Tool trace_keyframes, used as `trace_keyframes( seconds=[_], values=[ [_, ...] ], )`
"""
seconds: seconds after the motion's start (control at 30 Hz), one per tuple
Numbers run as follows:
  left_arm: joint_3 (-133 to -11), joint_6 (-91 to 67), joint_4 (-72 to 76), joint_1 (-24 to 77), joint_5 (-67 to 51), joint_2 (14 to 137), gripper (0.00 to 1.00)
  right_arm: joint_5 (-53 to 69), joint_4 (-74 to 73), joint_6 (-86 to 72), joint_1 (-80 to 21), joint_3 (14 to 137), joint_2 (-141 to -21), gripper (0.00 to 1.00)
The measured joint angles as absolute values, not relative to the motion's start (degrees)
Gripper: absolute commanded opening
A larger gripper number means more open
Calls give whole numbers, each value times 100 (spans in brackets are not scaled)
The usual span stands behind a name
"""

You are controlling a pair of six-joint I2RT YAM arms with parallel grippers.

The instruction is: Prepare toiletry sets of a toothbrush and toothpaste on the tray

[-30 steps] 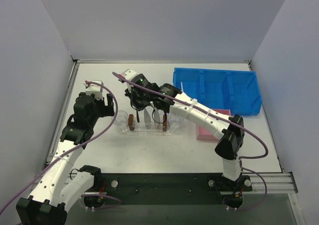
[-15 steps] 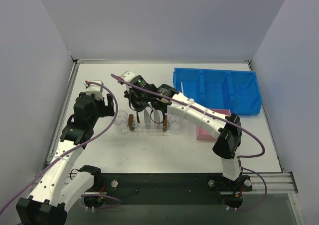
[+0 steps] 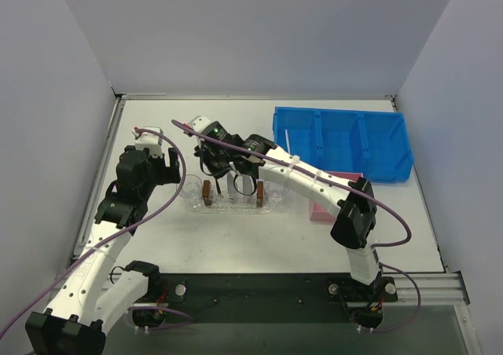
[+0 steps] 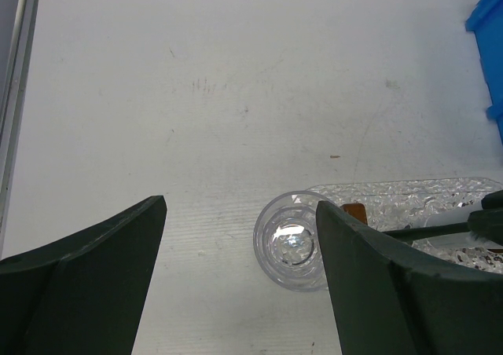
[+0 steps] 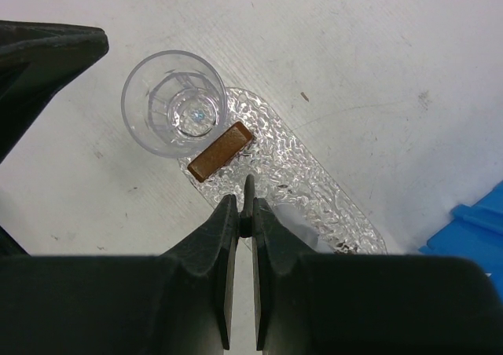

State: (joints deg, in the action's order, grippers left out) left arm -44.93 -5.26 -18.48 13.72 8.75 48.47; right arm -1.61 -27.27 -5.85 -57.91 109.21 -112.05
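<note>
One clear tray (image 5: 314, 182) lies on the white worktop (image 3: 236, 123), and all places here are given from it. Two arms reach toward it. The right fingers (image 5: 244, 210) hang over the left half of the tray and are pressed together, pinching one thin dark toothbrush (image 5: 249, 184), whose tip sticks out beyond the fingertips above the tray surface. The left fingers (image 3: 171, 165) hover just beyond the left end of the tray, spread wide and holding nothing. Two small brown blocks stand on the tray: one (image 5: 221, 151) at its left end, and the second (image 3: 259, 192) nearer its right end. One clear round cup (image 5: 174, 104) stands upright on the worktop, just beside the left end of the tray and next to the first block. A second cup seems to stand at the right end, but the right arm partly hides it. Between the two blocks a pale shape lies on the tray, probably toothpaste (image 3: 237, 186); I cannot tell if it is one tube or two. One blue bin (image 3: 346, 147) with three compartments sits behind and to the right of the tray. One pink box (image 3: 324, 210) lies just beyond its right end.
</note>
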Motion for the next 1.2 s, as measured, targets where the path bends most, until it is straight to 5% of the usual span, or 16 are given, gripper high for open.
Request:
trace_keyframes(
  seconds=[0.47,0.7,1.2],
  values=[
    [-4493,-523,-1848,1372,875,4862,88,-165,-2766,-486,-5824,11024,-11345,1],
    [-4493,-521,-1848,1372,878,4862,88,-198,-2770,-489,-5824,11080,-11399,28],
    [-4493,-510,-1848,1372,880,4862,88,-220,-2762,-486,-5824,11080,-11402,46]
  ],
)
